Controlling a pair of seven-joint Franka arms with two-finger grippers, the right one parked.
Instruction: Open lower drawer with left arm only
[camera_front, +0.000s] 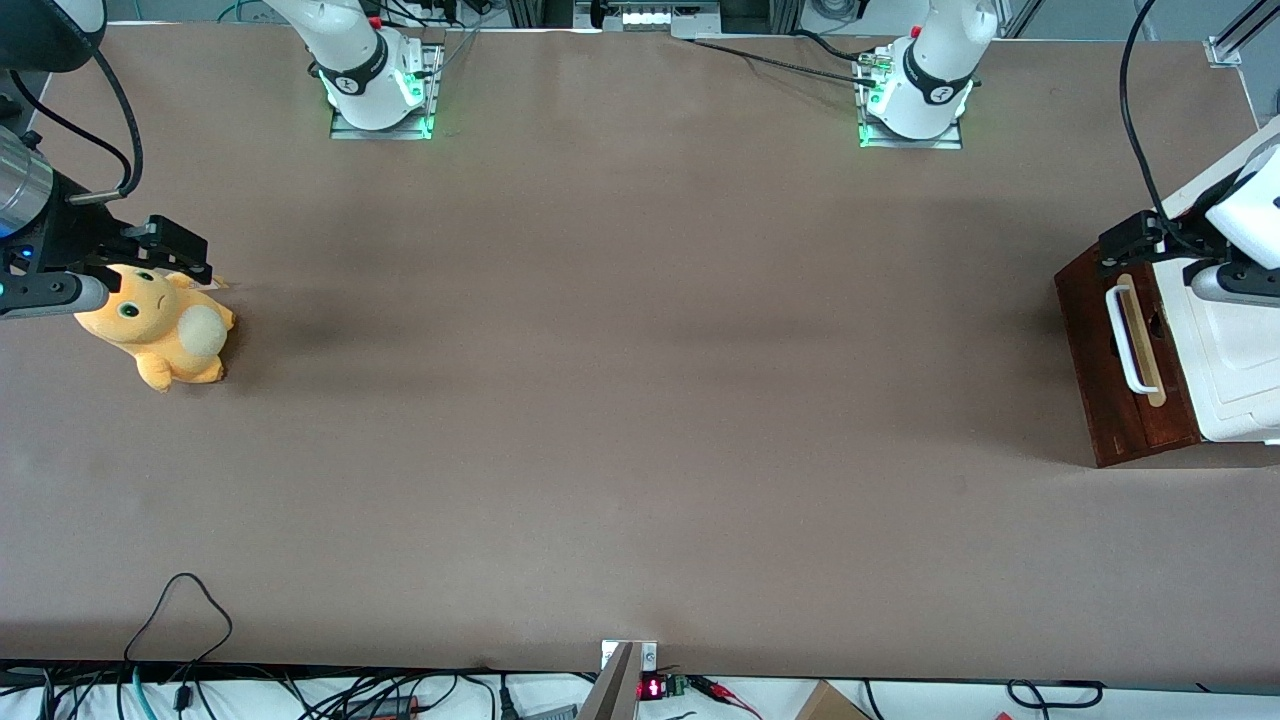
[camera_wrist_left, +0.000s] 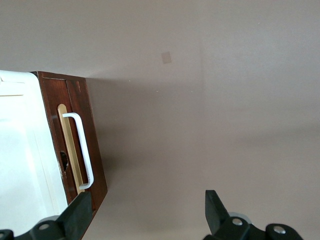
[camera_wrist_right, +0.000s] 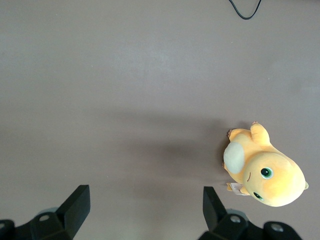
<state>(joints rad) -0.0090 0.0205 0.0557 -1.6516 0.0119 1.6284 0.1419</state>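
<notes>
The lower drawer (camera_front: 1090, 350) has a dark reddish-brown front with a white loop handle (camera_front: 1122, 340) on a pale wood strip. It stands at the working arm's end of the table, its front against the cream-white cabinet body (camera_front: 1235, 370). The left arm's black gripper (camera_front: 1130, 243) hovers above the end of the drawer front that lies farther from the front camera. It is open and empty. In the left wrist view the drawer front (camera_wrist_left: 95, 150) and handle (camera_wrist_left: 83, 150) lie beside one finger of the gripper (camera_wrist_left: 147, 215), with bare table between the fingers.
An orange plush toy (camera_front: 160, 325) lies toward the parked arm's end of the table and shows in the right wrist view (camera_wrist_right: 265, 175). Two arm bases (camera_front: 910, 100) stand at the table edge farthest from the front camera. Loose cables (camera_front: 180, 620) hang at the nearest edge.
</notes>
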